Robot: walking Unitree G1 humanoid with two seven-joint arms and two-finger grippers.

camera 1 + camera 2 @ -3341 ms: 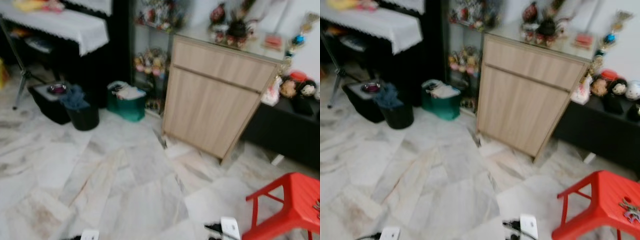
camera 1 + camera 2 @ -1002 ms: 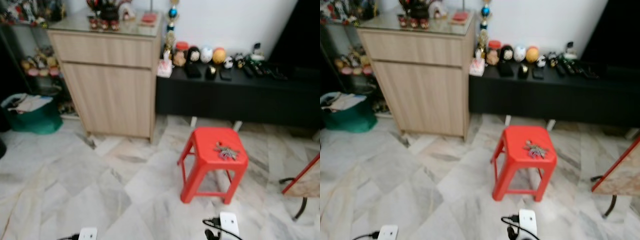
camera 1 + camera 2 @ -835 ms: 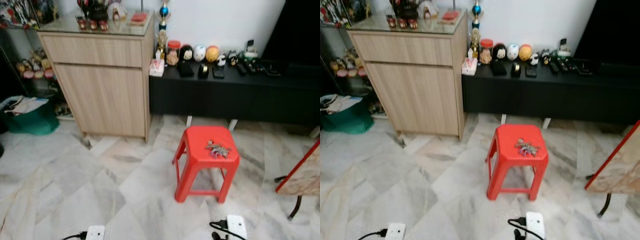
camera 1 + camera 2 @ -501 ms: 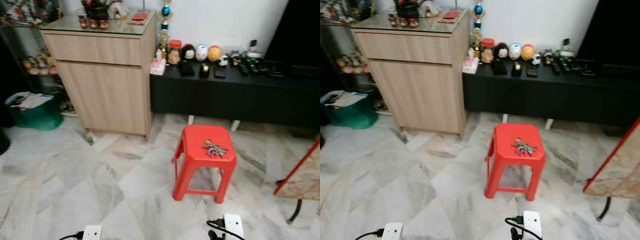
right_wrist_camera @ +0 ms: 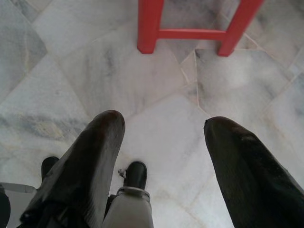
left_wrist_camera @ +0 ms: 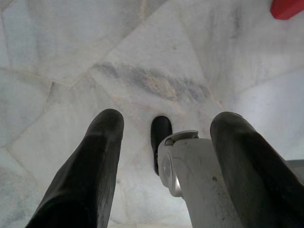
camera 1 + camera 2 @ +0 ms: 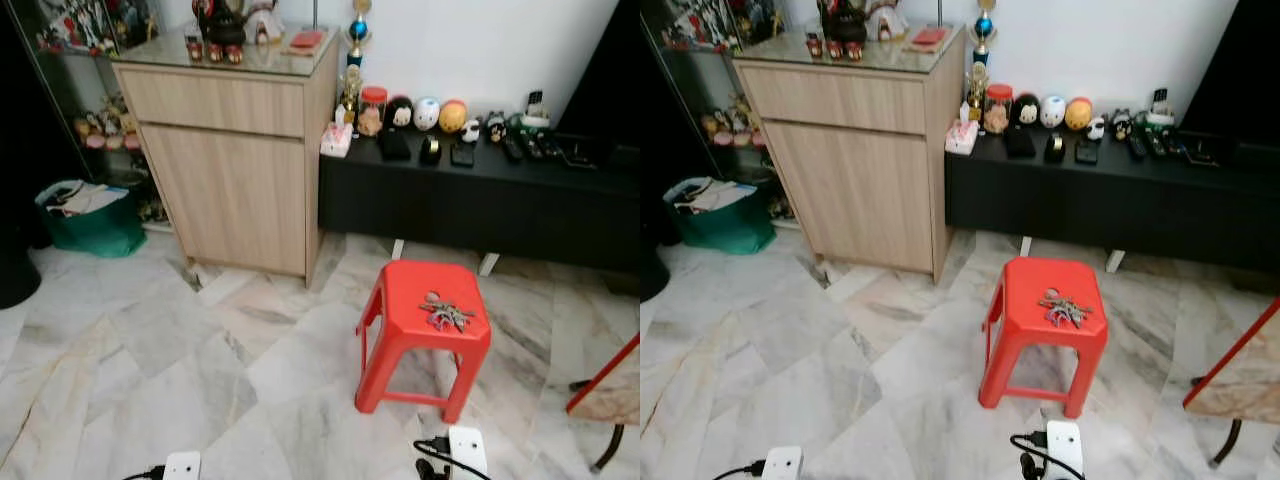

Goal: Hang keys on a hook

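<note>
Marble floor, living room. Keys were found on the stool, near the middle of its seat. Left gripper and right gripper were hung low, fingers spread, empty. Closer approach to the stool was judged necessary before any reach.

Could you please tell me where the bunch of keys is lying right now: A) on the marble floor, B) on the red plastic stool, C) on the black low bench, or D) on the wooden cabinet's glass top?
B: the bunch of metal keys lies on the seat of the red plastic stool, which stands on the marble floor.
</note>
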